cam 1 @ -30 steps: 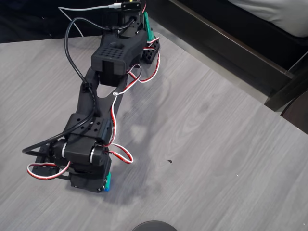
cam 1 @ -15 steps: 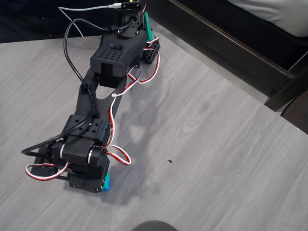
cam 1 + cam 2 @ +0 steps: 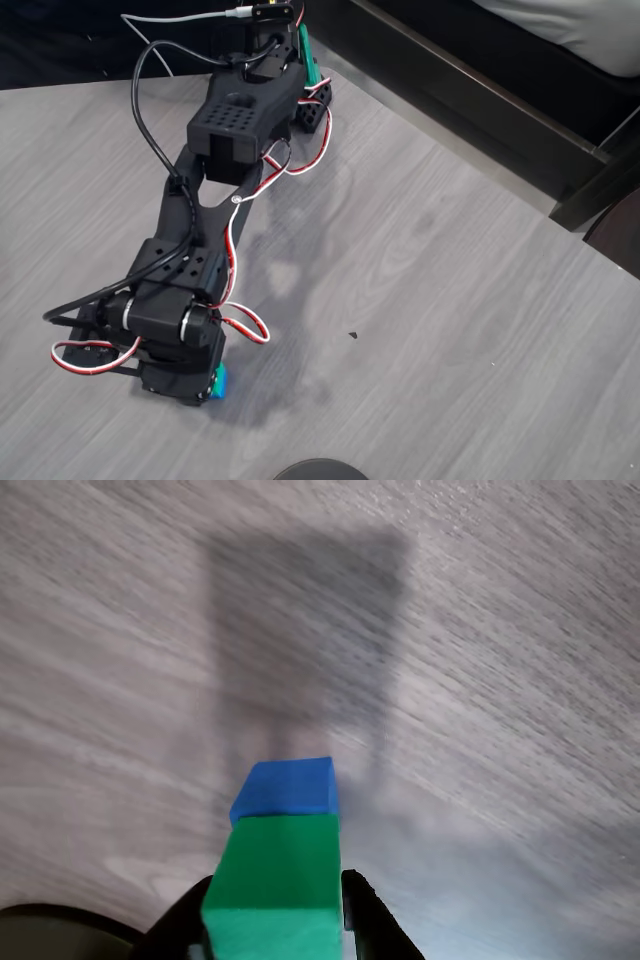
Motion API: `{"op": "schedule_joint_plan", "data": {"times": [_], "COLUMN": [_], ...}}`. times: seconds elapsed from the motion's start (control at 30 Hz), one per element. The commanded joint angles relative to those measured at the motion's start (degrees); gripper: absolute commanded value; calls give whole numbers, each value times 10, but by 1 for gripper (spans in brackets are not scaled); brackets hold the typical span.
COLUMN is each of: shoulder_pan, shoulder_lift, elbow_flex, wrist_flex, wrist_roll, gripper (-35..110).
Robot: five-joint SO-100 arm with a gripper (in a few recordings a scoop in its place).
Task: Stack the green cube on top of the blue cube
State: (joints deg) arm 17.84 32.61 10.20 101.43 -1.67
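Note:
In the wrist view my gripper [image 3: 275,925] is opening around the green cube [image 3: 278,880], with a black finger [image 3: 368,920] showing on each side of it. The blue cube [image 3: 285,786] lies on the grey table, partly under the green one. The green cube's far edge overlaps the blue cube's near edge, and I cannot tell whether they touch. From overhead, the black arm's wrist [image 3: 175,335] covers the gripper. Only a small corner of the blue cube [image 3: 219,381] peeks out at its lower right, with a sliver of green beside it.
The arm's base [image 3: 270,60] stands at the table's back edge, with red-white wires looping along it. A dark furniture frame [image 3: 480,110] runs beyond the table's right edge. A dark round object [image 3: 320,468] sits at the front edge. A small speck [image 3: 353,334] lies mid-table.
The wrist has shifted slightly down and left over the cubes. The coloured patch at its lower right has gone from mostly teal-green to mostly blue.

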Motion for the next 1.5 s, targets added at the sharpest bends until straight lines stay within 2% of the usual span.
{"op": "schedule_joint_plan", "data": {"times": [0.0, 0.33, 0.47, 0.6, 0.73, 0.87, 0.97, 1.2, 1.47], "shoulder_pan": [11, 11, 7, -13, -65, -130, -147, -132, -125], "shoulder_lift": [19, 107, 198, 394, 678, 989, 1143, 1267, 1385], "elbow_flex": [-22, -14, 47, 256, 529, 835, 996, 1201, 1329], "wrist_flex": [8, 12, 12, 11, 1, -93, -135, -181, -239], "wrist_roll": [-6, -7, -7, -7, -4, -3, -6, -15, -33], "gripper": [33, 36, 36, 36, 36, 36, 36, 35, 34]}}
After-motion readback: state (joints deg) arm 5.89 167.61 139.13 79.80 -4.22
